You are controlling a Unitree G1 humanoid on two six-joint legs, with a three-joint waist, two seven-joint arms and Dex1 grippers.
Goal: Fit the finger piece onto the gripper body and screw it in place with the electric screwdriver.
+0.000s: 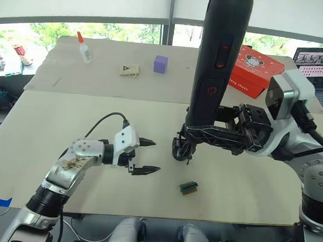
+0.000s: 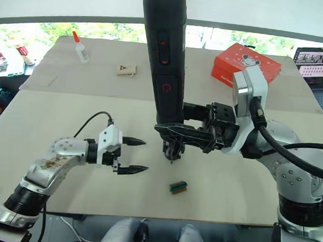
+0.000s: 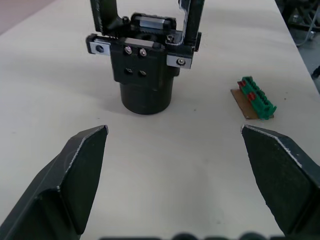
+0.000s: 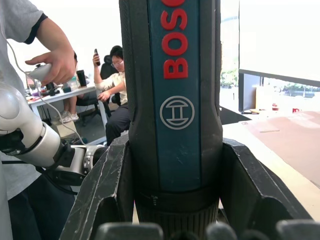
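Note:
The electric screwdriver [image 1: 218,58] stands upright, a thick black handle with its lower end right over the gripper body [image 1: 180,148]. My right gripper [image 1: 197,132] is shut on the handle's lower part, and its fingers [image 4: 107,190] flank the handle [image 4: 175,100]. The gripper body [image 3: 145,75] is a black assembly on a round base, standing on the table. My left gripper [image 1: 145,156] hovers open just left of it, fingertips [image 3: 95,137] wide apart and pointing at it. The finger piece is hidden or cannot be told apart from the body.
A small green-and-brown block [image 1: 189,187] lies in front of the gripper body. At the back of the table are a glue bottle [image 1: 83,46], a small card [image 1: 129,70], a purple cube [image 1: 160,64], a red box [image 1: 254,69] and a laptop [image 1: 321,63]. People [image 4: 117,75] are nearby.

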